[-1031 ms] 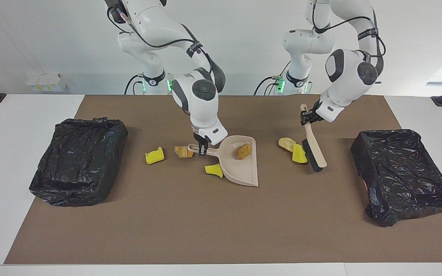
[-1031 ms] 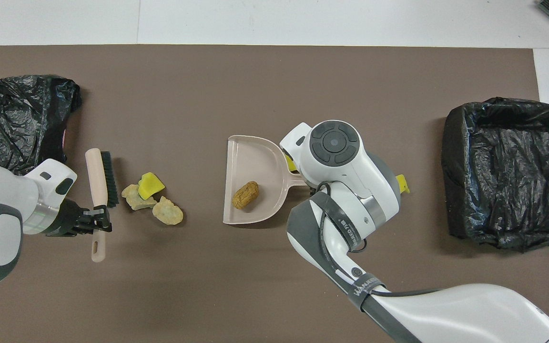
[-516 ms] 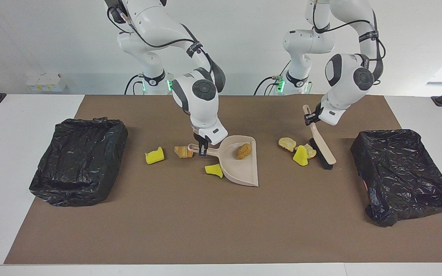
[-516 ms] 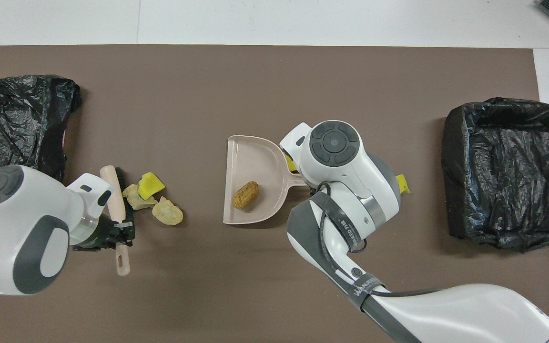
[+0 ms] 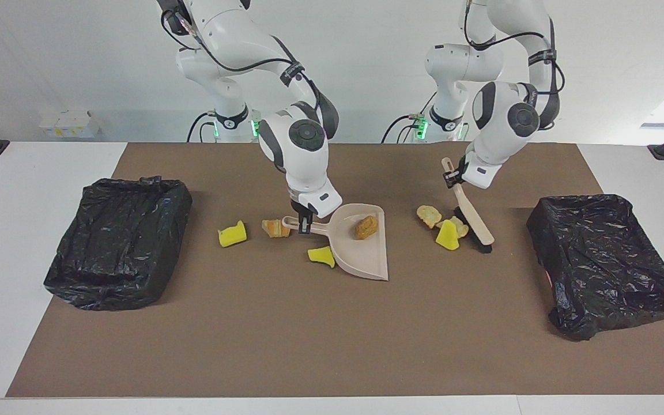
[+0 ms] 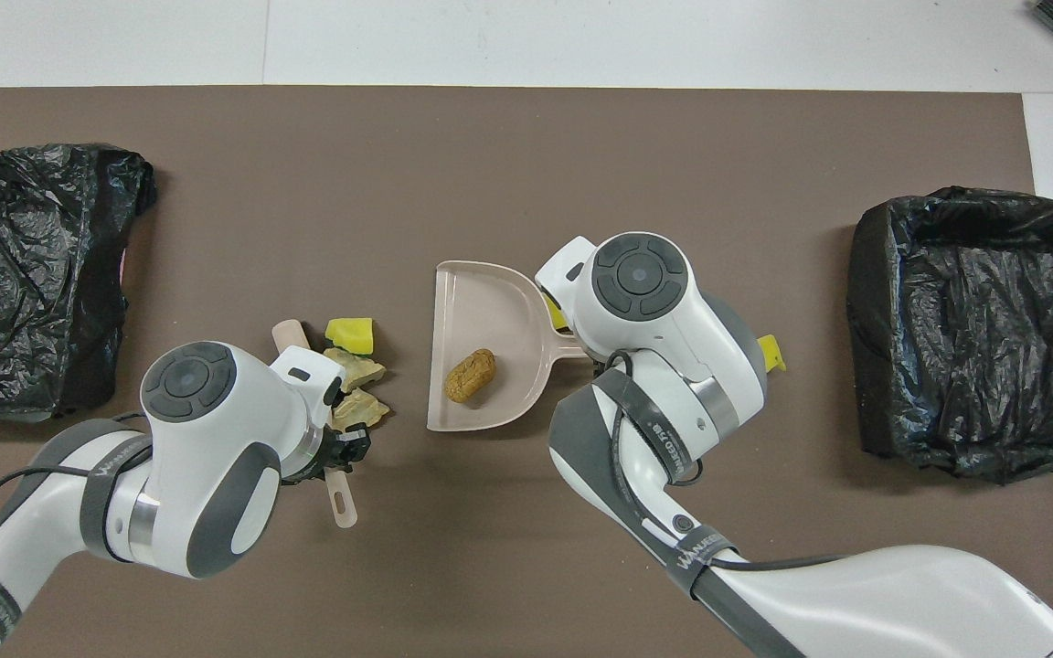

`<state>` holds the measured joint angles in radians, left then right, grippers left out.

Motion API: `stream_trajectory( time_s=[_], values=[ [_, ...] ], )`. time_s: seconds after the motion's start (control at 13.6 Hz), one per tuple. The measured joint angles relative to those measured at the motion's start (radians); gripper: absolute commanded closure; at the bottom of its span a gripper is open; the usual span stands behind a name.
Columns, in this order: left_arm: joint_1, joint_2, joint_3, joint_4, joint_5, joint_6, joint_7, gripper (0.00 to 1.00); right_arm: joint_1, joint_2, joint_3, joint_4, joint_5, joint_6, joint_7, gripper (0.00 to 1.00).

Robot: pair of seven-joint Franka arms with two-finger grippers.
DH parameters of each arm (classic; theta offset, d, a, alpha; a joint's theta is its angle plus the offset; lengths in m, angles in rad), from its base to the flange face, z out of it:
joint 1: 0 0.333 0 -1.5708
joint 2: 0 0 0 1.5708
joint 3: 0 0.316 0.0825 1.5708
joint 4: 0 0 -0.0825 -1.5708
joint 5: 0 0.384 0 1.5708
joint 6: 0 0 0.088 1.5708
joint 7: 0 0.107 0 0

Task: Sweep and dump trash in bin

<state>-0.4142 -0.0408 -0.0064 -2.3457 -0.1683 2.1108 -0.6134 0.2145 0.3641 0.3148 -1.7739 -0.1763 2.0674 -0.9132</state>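
The beige dustpan [image 5: 361,245] lies flat mid-table with a brown lump of trash [image 5: 366,226] in it. My right gripper [image 5: 304,223] is shut on its handle. My left gripper [image 5: 453,177] is shut on the handle of the beige brush [image 5: 473,216], whose black bristles rest on the mat against a yellow chunk [image 5: 447,237] and two tan pieces [image 5: 429,215]. That cluster [image 6: 353,366] lies beside the dustpan's [image 6: 481,302] open mouth, toward the left arm's end. More trash lies around the dustpan handle: a yellow wedge [image 5: 321,256], a croissant-like lump [image 5: 275,227] and a yellow chunk [image 5: 231,233].
Two bins lined with black bags stand on the brown mat, one [image 5: 119,242] at the right arm's end and one [image 5: 603,259] at the left arm's end. In the overhead view my right wrist [image 6: 636,292] covers the dustpan handle.
My left arm has swept the brush toward the dustpan, pushing the yellow chunk and two tan pieces closer to its mouth. The right arm and dustpan have stayed still.
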Motion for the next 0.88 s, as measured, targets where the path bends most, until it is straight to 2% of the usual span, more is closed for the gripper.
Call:
stream_trajectory(
  time_s=[0.37, 0.66, 0.88],
  values=[
    [-0.088, 0.044, -0.002, 0.038, -0.032, 0.091, 0.002, 1.00, 0.000, 0.000, 0.000, 0.000, 0.000, 0.000, 0.000, 1.00],
    [-0.145, 0.133, -0.006, 0.130, -0.053, 0.156, 0.035, 1.00, 0.000, -0.001, 0.000, -0.001, 0.000, 0.000, 0.000, 1.00],
    [-0.188, 0.163, -0.014, 0.190, -0.055, 0.158, 0.069, 1.00, 0.000, -0.001, 0.000, -0.002, 0.000, 0.000, 0.000, 1.00]
  ],
)
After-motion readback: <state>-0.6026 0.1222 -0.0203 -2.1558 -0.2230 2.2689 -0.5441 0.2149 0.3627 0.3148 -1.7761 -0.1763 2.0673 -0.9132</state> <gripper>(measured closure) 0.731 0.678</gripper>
